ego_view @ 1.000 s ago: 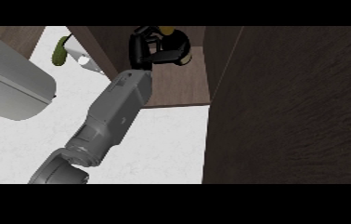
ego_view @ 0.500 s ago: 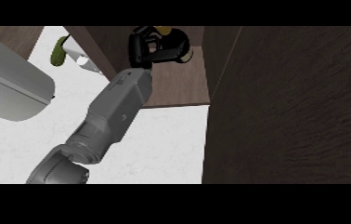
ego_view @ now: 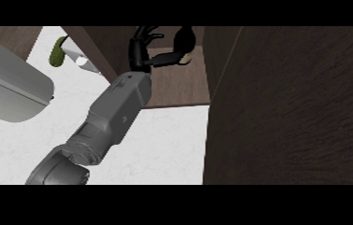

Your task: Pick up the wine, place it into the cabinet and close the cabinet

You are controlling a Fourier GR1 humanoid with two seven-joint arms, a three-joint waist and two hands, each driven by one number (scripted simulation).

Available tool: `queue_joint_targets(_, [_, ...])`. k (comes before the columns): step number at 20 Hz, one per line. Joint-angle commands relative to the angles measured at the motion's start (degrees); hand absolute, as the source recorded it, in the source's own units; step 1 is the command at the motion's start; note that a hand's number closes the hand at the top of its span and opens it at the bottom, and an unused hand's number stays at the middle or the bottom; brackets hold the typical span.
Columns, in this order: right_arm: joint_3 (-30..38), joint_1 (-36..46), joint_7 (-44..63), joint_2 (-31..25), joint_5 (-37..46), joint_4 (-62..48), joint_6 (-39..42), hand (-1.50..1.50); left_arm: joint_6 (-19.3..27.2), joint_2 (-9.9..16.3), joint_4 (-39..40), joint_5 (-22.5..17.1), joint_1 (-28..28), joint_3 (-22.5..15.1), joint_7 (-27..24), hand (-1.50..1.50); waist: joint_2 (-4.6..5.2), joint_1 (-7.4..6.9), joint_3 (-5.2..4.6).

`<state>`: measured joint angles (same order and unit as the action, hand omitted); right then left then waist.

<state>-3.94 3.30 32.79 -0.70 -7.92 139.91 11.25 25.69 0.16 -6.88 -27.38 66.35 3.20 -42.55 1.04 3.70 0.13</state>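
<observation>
The wine bottle (ego_view: pixel 183 39) is a dark shape with a tan patch low on it, and it stands inside the open cabinet (ego_view: pixel 176 86). My left hand (ego_view: pixel 141 56) is inside the cabinet just left of the bottle. Its fingers (ego_view: pixel 143 35) are spread and raised away from the bottle, so the hand is open. The thumb points toward the bottle's lower part; whether it touches cannot be told. My grey forearm (ego_view: pixel 117 112) runs up from the lower left. My right hand is out of view.
A large dark wooden cabinet door (ego_view: pixel 289 102) fills the right side. On the white counter (ego_view: pixel 165 144) at the left lie a green item (ego_view: pixel 59 51), a small white item (ego_view: pixel 82 63) and a grey rounded appliance (ego_view: pixel 21 93).
My left hand was curled round the bottle in the earlier frames. Now its fingers have opened and stand off the bottle, which stays in the cabinet.
</observation>
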Motion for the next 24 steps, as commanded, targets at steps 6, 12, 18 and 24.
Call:
queue_joint_targets(6, [-0.3,1.0,1.7,0.4,-0.9,2.4,-1.5,-1.5,0.4,3.5,2.7,3.0,-1.8,-1.6,-0.3,-1.5,0.4,0.1,-0.2])
queue_joint_targets(12, [0.3,1.0,1.7,-0.4,-2.2,1.2,-0.5,-1.5,1.4,2.0,2.6,3.4,-3.4,-1.2,-2.0,-1.5,0.45,0.12,-0.18])
queue_joint_targets(18, [1.6,-3.1,0.0,-0.6,-4.9,3.8,1.2,-1.5,2.7,-0.2,1.2,2.3,-4.8,0.5,-5.7,-1.5,0.16,0.28,-0.13])
queue_joint_targets(24, [3.6,0.0,-0.5,-1.8,-5.2,0.5,1.6,-1.5,-0.1,0.7,1.3,2.9,-4.7,0.6,-6.2,-1.5,0.56,0.4,-0.15])
